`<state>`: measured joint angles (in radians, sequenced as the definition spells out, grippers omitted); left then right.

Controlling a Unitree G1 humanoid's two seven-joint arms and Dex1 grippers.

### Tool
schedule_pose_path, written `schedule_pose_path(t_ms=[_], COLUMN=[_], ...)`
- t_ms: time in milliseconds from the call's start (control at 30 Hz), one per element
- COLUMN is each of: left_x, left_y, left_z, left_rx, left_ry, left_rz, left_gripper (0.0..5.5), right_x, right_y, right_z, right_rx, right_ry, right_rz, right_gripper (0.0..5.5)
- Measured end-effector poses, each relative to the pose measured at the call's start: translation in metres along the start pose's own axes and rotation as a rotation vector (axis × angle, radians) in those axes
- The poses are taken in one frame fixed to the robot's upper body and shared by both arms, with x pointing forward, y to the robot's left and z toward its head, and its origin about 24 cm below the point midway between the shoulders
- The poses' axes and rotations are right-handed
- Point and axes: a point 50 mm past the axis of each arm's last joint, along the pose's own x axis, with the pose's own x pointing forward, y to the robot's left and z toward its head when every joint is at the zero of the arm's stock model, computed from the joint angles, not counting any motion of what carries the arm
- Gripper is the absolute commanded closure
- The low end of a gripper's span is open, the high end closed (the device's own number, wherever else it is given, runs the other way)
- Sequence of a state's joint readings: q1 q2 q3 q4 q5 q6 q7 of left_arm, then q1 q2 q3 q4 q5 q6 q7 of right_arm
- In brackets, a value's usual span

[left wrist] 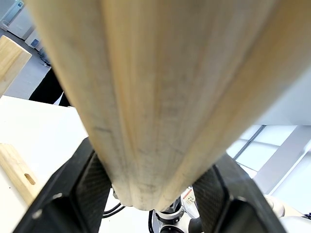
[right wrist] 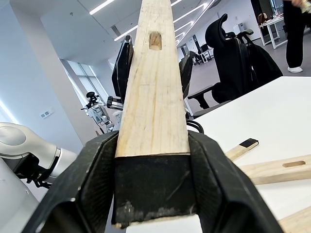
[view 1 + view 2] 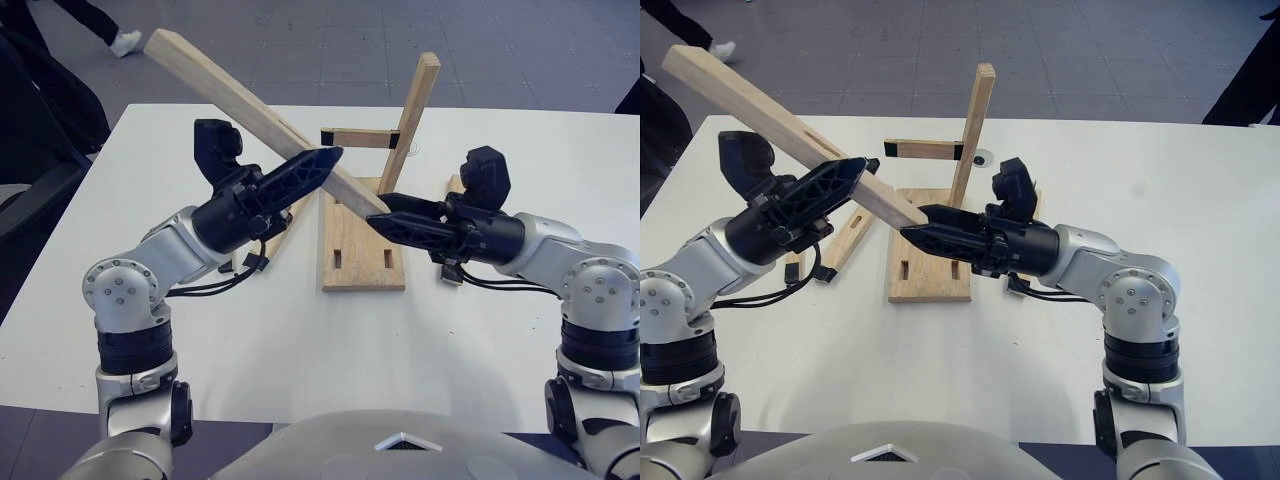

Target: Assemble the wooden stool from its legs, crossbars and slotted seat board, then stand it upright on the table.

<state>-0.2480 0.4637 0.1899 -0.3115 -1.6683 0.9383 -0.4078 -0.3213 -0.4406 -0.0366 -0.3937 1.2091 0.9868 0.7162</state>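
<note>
Left gripper (image 3: 325,162) clamps the tilted wooden leg (image 3: 228,85); right gripper (image 3: 386,206) pinches its black-tipped lower end high above the slotted seat board (image 3: 362,268), flat on the table (image 3: 300,350), where a second leg (image 3: 415,108) stands upright bearing a crossbar (image 3: 362,138).

Office, swivel chairs (image 2: 235,51), ceiling strip lights (image 2: 110,6)

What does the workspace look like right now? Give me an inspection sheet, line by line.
Surface: white table.
Job's things: seat board lies flat; upright leg stands at its far end, with a crossbar sticking out of it; tilted leg held in the air; spare leg lies on the table.
Clutter: nothing seen.
Grippers: left gripper and right gripper both shut on the tilted leg.
Cables: black cables loop under the left wrist.
Surroundings: grey tiled floor; office chair.
</note>
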Motion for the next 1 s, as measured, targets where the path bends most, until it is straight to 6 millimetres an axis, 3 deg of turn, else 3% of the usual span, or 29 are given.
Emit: schedule_pose_path(t_ms=[267, 433, 533, 633, 767, 1000], left_x=[-0.008, -0.025, -0.036, -0.038, -0.029, -0.030], left_y=[0.011, 0.017, 0.020, 0.023, 0.023, 0.025], left_z=[0.008, 0.033, 0.045, 0.046, 0.035, 0.031], left_rx=[0.035, 0.194, 0.301, 0.374, 0.411, 0.455], left_ry=[-0.027, -0.014, -0.005, 0.019, 0.060, 0.094], left_rz=[0.080, 0.192, 0.289, 0.350, 0.346, 0.387], left_gripper=[3.39, 3.40, 3.40, 3.40, 3.40, 3.40], right_x=[-0.007, -0.026, -0.038, -0.034, -0.023, -0.024], right_y=[-0.006, -0.027, -0.050, -0.065, -0.075, -0.077], right_z=[-0.007, -0.017, -0.031, -0.045, -0.042, -0.055], right_rx=[-0.018, -0.117, -0.252, -0.477, -0.696, -0.850], right_ry=[0.071, 0.208, 0.360, 0.522, 0.626, 0.867], right_rz=[-0.076, -0.256, -0.433, -0.518, -0.524, -0.389], right_gripper=[1.80, 1.80, 1.80, 1.80, 1.80, 1.80])
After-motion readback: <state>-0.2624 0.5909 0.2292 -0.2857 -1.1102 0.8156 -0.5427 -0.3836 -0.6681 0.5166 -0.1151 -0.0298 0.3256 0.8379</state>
